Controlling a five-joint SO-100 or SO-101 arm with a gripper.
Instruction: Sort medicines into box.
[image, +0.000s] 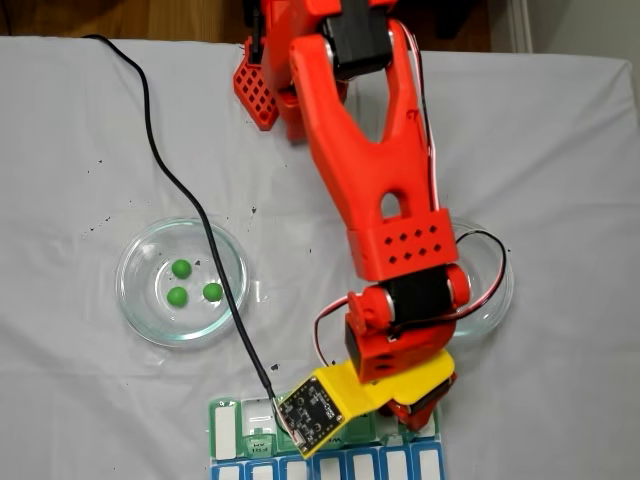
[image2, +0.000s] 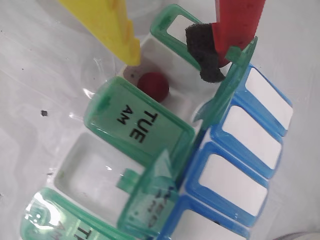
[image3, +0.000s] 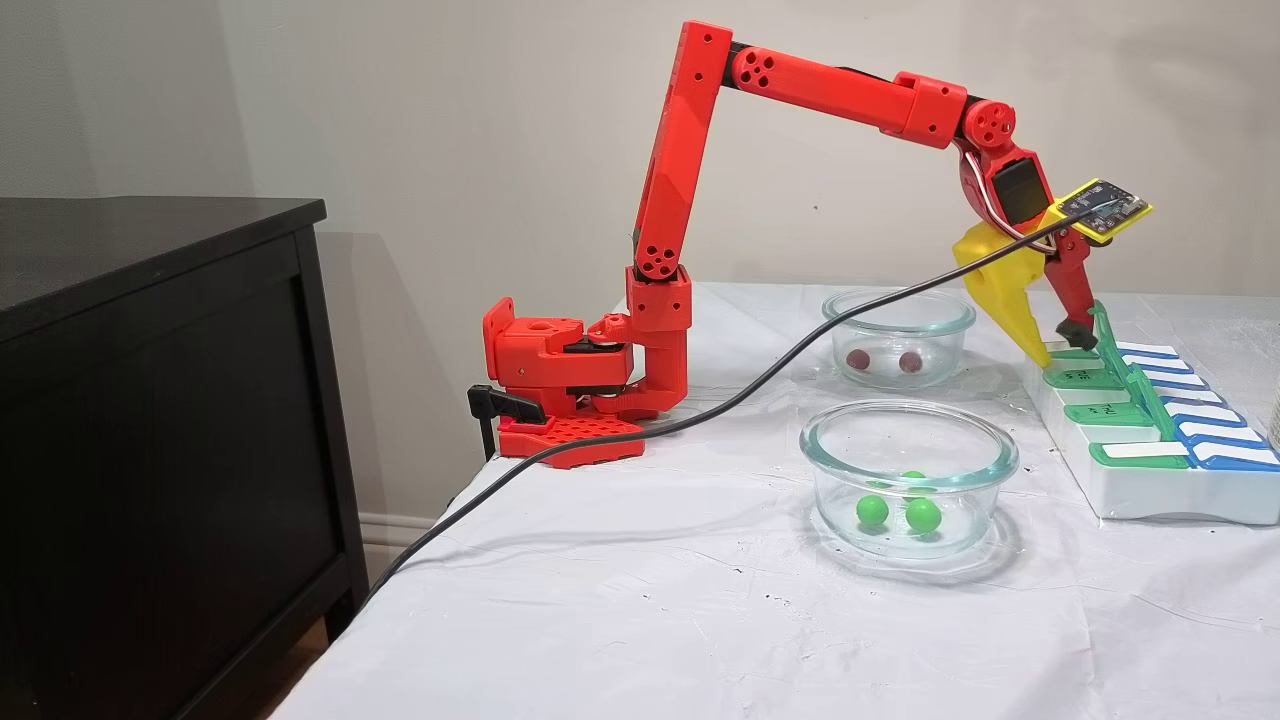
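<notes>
Glossy plastic box (image2: 165, 150), clear glass dish (image3: 908, 480), wrinkled white cloth (image3: 650, 600).

- My arm (image3: 800, 85) reaches far out from its base, elbow high, wrist bent steeply down.
- My gripper (image2: 170, 50) hangs with jaws parted, yellow finger (image2: 107, 25) opposite the red, foam-padded finger (image2: 235, 22).

Domestic room, not a lab: a table (image3: 640, 620) under a creased white cloth (image3: 700, 640) stands against a plain painted wall (image3: 450, 120), with a dark wooden cabinet (image3: 150, 420) at left and wood flooring (image: 120, 18) beyond the far edge.
</notes>
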